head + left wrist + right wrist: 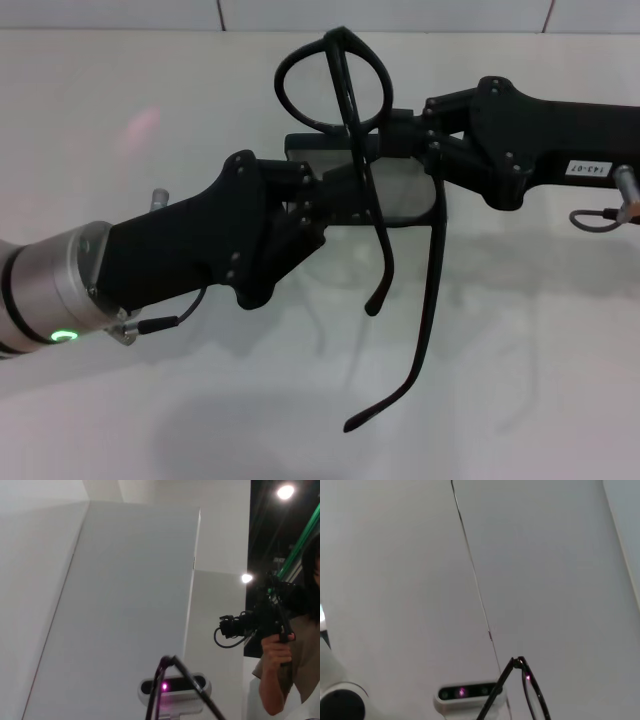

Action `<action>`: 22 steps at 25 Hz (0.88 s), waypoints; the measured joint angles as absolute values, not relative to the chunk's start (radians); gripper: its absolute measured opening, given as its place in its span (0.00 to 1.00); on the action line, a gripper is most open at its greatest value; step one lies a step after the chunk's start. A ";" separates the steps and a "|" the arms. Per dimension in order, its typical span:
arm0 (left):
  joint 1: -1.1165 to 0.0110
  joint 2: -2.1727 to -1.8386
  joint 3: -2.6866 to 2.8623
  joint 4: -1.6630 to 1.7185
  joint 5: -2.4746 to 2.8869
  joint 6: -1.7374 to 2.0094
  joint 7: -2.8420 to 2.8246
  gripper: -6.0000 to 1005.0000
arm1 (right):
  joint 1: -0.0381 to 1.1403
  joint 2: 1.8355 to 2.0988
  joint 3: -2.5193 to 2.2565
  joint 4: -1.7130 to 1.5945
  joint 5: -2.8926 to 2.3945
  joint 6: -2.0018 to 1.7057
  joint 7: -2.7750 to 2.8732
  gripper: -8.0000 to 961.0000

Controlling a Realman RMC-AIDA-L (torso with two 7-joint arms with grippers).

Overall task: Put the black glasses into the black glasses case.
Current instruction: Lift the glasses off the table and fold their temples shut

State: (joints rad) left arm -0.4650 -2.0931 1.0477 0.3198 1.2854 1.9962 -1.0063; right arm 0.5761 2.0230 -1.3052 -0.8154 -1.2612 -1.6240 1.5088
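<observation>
1. We see both arms raised over the white table [120, 120] in the head view, meeting near the middle of the picture: the left gripper [318, 200] comes in from eight o'clock, the right gripper [425, 135] from three o'clock.

2. The black glasses [340, 85] hang in the air between them. The lenses sit at twelve o'clock, the upper one showing as an open ring, and both temple arms trail down toward six o'clock, unfolded and splayed apart.

3. The frame's long axis runs roughly vertically in the head view, crossing both grippers' line of approach.

4. The right gripper's fingers appear clenched on the frame near the hinge by the lenses. The left gripper touches or overlaps the nearer temple, but we cannot tell whether its fingers are pinching it or released.

5. Behind the grippers a dark rectangular edge with a grey face shows, which we judge may be the black glasses case [400, 185], mostly hidden.

6. Both wrist views point upward and show only a frame corner.

7. We judge that the temples must be folded before the glasses fit.
</observation>
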 joint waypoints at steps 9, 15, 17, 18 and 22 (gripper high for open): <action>-0.459 -2.094 1.048 0.306 1.285 2.003 -1.005 0.04 | 0.570 2.025 -1.308 -0.776 -1.255 -1.640 1.500 0.06; -0.455 -2.091 1.048 0.318 1.270 2.033 -1.042 0.04 | 0.543 2.015 -1.301 -0.762 -1.259 -1.647 1.496 0.06; -0.456 -2.092 1.057 0.319 1.270 2.034 -1.048 0.04 | 0.537 2.016 -1.300 -0.759 -1.260 -1.634 1.494 0.06; -0.460 -2.093 1.071 0.319 1.270 2.034 -1.047 0.04 | 0.540 2.016 -1.300 -0.751 -1.260 -1.625 1.491 0.06; -0.491 -2.096 1.132 0.309 1.269 2.031 -1.028 0.04 | 0.580 2.018 -1.299 -0.698 -1.258 -1.611 1.468 0.06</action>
